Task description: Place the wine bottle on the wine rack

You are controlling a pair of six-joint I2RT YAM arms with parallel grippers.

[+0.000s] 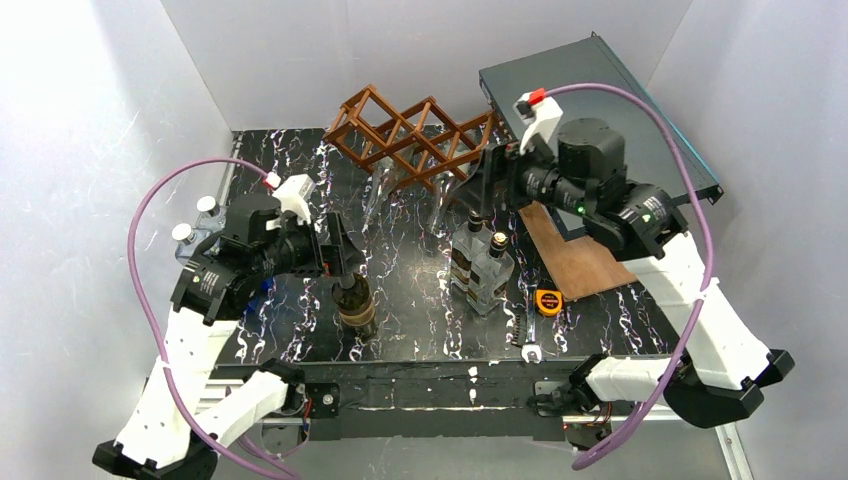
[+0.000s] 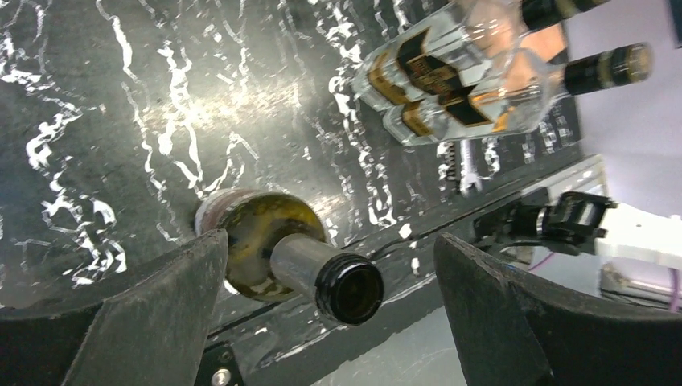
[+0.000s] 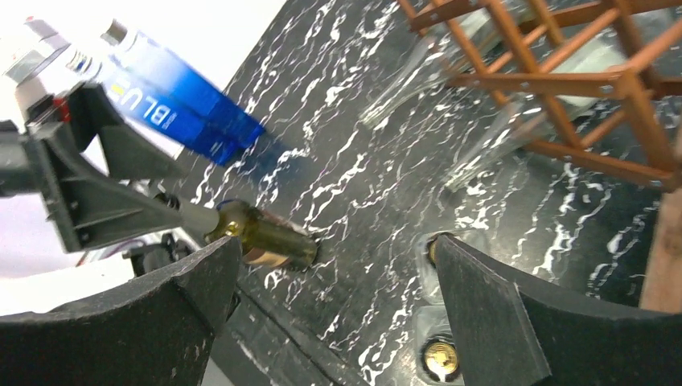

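Tabletop (image 1: pixel 420 330) of black with white marble veining is seen from above, enclosed by white walls. A large dark grey flat panel (image 1: pixel 600 110) is propped at the far right corner. The wine rack (image 1: pixel 415 135), a reddish-brown wooden lattice of diamond-shaped openings, is set at the far middle of the tabletop. Clear glass items (image 1: pixel 380 195) are seen just in front of it, though their kind cannot be told. A brown wooden board (image 1: pixel 575 260) is laid flat on the right, beside the panel. The left gripper (image 1: pixel 342 255) is held over the near left of the tabletop with its jaws spread wide. In the left wrist view the neck of the wine bottle (image 1: pixel 352 300) is framed between the two fingers and is clamped by neither. Whether one finger touches the shoulder cannot be told. The wine bottle, of dark greenish glass with an open mouth, is stood upright at the near left, well apart from the wine rack. The right gripper (image 1: pixel 487 190) is held over the middle, jaws likewise released and wide, with nothing grasped. Two clear liquor bottles (image 1: pixel 480 265) with dark caps are stood just beside each other below it. Blue bottles (image 3: pixel 197 121) are stood at the left edge. A yellow tape measure (image 1: pixel 548 300) is placed near the board's near corner.
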